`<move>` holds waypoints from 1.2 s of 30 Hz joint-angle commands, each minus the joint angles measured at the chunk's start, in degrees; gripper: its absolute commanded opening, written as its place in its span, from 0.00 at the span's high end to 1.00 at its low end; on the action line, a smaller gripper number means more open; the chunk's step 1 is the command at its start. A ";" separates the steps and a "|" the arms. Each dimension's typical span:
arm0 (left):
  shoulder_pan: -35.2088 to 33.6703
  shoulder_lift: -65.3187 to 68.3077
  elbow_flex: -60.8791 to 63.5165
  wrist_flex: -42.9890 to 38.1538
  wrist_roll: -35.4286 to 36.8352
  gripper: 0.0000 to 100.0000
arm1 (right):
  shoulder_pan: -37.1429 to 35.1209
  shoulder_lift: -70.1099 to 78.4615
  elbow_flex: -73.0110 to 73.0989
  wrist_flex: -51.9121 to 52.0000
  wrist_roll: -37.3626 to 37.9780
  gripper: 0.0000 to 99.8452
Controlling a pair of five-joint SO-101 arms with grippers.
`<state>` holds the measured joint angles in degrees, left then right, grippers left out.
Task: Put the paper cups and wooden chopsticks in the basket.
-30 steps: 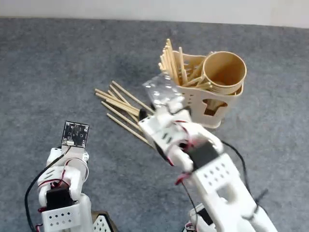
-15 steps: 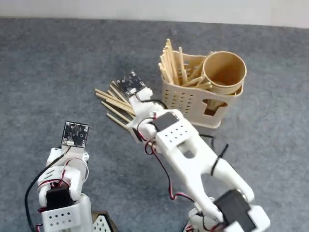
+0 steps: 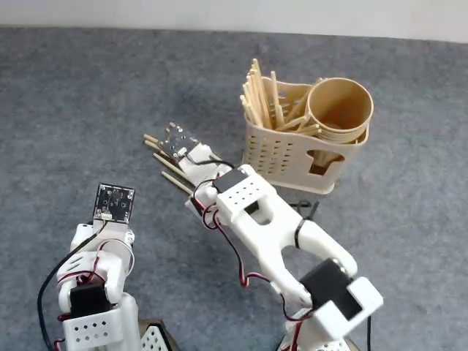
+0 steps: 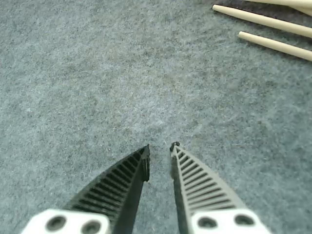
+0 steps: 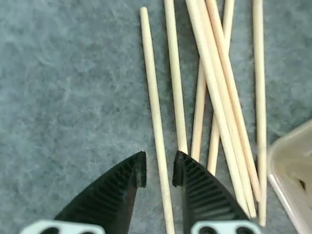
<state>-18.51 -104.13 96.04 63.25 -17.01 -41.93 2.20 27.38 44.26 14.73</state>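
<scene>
A cream basket [image 3: 292, 157] stands on the grey carpet with a paper cup [image 3: 340, 110] and several chopsticks [image 3: 259, 95] in it. More wooden chopsticks [image 3: 170, 174] lie loose on the carpet just left of it. My right gripper [image 5: 159, 168] hovers low over that pile, open by a narrow gap. One chopstick [image 5: 154, 107] runs between its fingers, and the other sticks [image 5: 219, 97] lie beside. My left gripper [image 4: 160, 147] points at bare carpet, its fingers a little apart with nothing between them. Two chopstick ends [image 4: 265, 20] lie ahead of it.
The left arm [image 3: 102, 248] sits at the front left, away from the pile. A corner of the basket [image 5: 297, 165] is close beside the right gripper. Open carpet stretches to the left and far side.
The right arm has swung left from beside the basket and come down over the loose chopsticks. The left arm has stayed still.
</scene>
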 commanded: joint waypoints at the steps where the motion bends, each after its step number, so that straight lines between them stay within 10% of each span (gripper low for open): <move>1: -0.57 -0.66 1.10 0.00 -0.26 0.91 | 0.13 1.01 -3.12 -2.68 0.97 0.90; 36: -0.57 -0.66 1.10 0.00 -0.35 0.91 | -1.71 10.51 -7.69 1.98 1.05 0.93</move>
<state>-18.51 -104.13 96.04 63.25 -17.01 -42.29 11.60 24.13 42.51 15.16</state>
